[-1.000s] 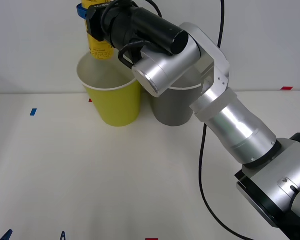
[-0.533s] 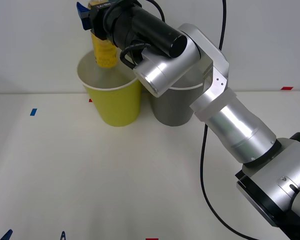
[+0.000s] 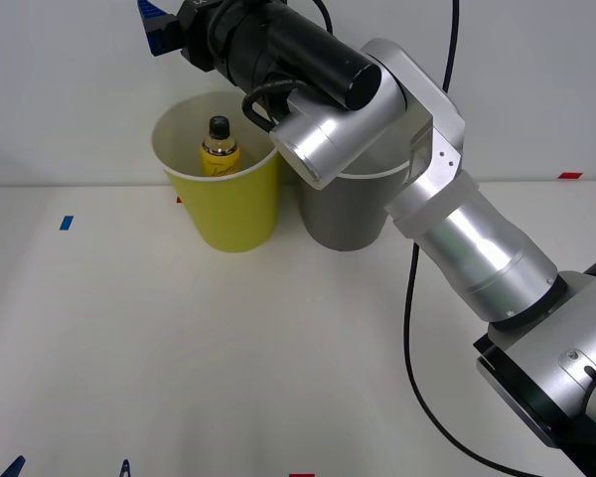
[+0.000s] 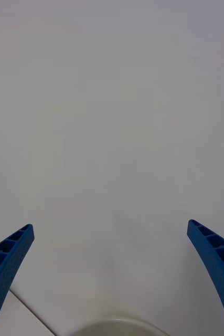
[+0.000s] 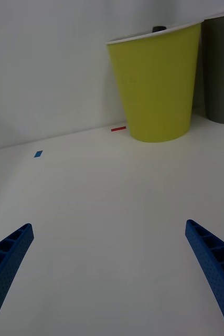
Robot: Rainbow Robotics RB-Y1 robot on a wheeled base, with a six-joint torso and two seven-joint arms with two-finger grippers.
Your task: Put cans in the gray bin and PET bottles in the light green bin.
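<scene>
The right pincer (image 3: 154, 25) hangs spread and empty above the light green bin (image 3: 236, 214), its blue fingers (image 4: 9, 262) parted wide against the white wall. A second ago it gripped the PET bottle (image 3: 220, 151) over the bin's mouth; now the bottle stands inside, black cap and yellow shoulder showing just below the white rim, and the pincer sits slightly higher. The drop appears complete, so the bottle half of the sorting looks done. The gray bin (image 3: 346, 214) stands just beside the green one, partly behind the silver forearm; what it contains cannot be seen. The left pincer (image 5: 112, 273), likewise spread and holding nothing, waits low over the white tabletop (image 3: 278, 358), facing both bins. No can is visible on the tabletop.
</scene>
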